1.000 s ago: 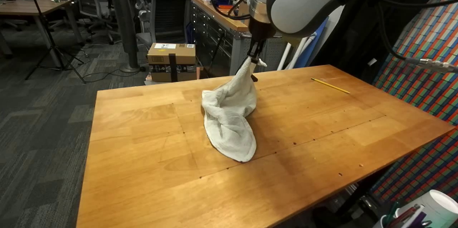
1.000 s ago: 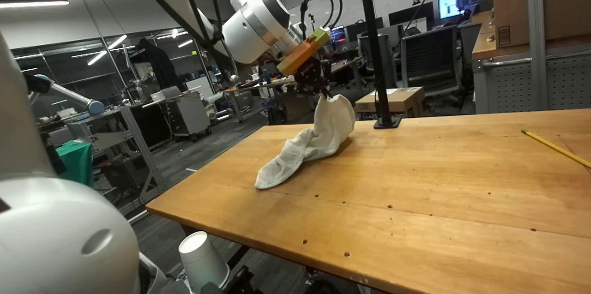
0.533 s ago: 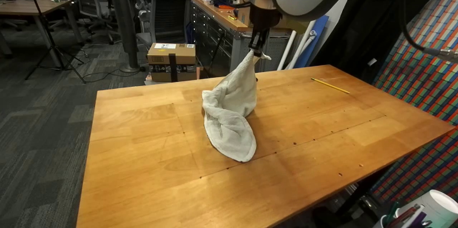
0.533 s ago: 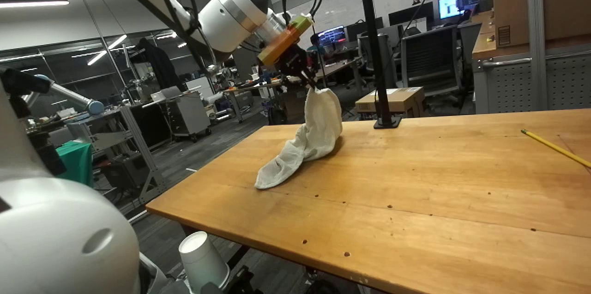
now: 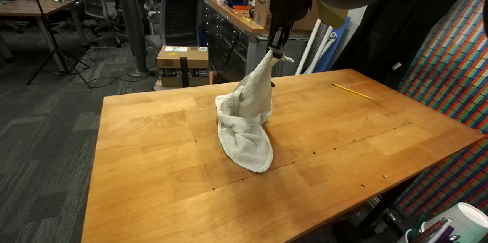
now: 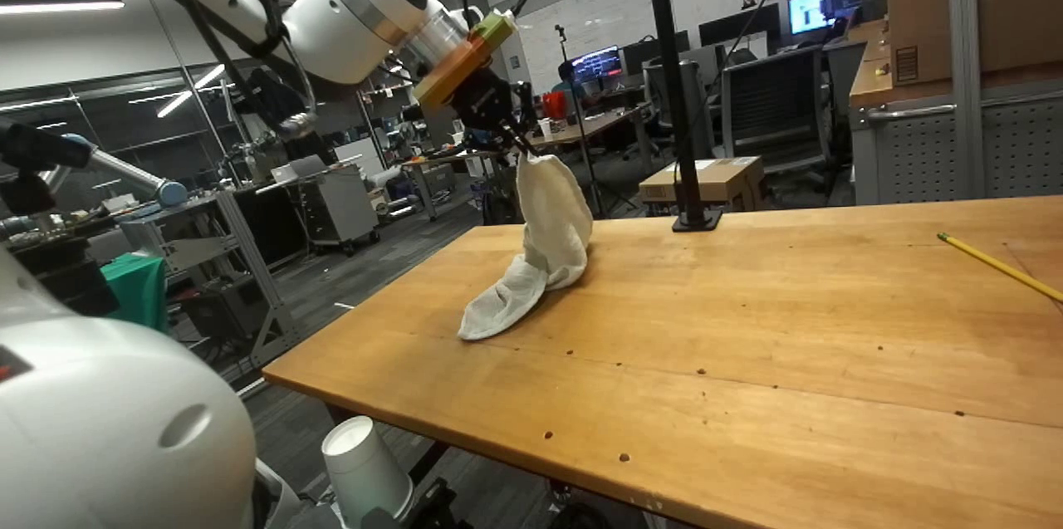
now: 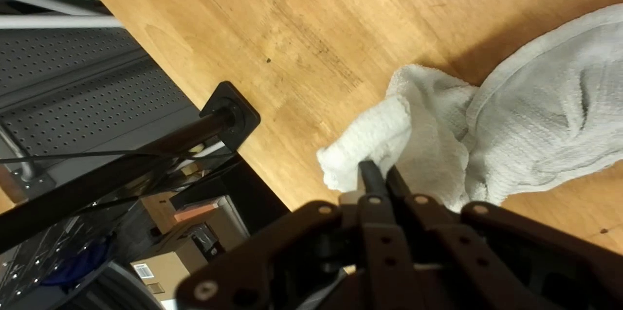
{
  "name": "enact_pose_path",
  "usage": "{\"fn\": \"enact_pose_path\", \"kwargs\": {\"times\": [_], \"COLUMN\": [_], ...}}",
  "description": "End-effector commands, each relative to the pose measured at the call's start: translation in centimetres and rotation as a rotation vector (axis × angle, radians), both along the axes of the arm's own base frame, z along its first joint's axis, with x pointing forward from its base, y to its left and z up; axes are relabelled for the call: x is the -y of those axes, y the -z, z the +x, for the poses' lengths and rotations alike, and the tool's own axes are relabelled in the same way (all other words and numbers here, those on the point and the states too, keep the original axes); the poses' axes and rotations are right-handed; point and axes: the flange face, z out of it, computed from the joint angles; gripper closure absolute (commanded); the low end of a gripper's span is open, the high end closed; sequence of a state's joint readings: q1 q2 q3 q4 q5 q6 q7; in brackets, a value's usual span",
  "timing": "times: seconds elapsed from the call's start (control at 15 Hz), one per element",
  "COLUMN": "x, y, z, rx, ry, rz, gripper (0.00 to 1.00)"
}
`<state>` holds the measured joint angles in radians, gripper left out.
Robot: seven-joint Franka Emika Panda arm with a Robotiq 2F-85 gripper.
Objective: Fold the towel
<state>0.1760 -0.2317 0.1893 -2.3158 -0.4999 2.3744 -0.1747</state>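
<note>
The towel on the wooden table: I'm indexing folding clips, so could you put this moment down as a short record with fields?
Main item: towel, plain, off-white
Towel pose: one end raised off the wooden table, the other lying on it, creased
Gripper: shut on the raised end, a small tip of cloth sticking out past the grip
Fold: not yet finished
Also on the table: yellow pencil, apart from the towel; black post, its base near the edge

Beneath the gripper, an off-white towel blocks the way down; left of the gripper in the wrist view, past open counter, stands a black post.
</note>
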Motion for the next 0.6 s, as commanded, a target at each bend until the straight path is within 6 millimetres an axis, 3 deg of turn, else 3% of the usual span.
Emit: {"fn": "enact_pose_path", "kwargs": {"times": [0.0, 0.53], "x": [0.0, -4.4], "y": [-1.3, -1.8], "z": [-2.4, -6.3], "rx": [0.012, 0.027], "ry": [-0.005, -0.117], "rz": [-0.011, -0.037], "gripper": [0.96, 0.96]}}
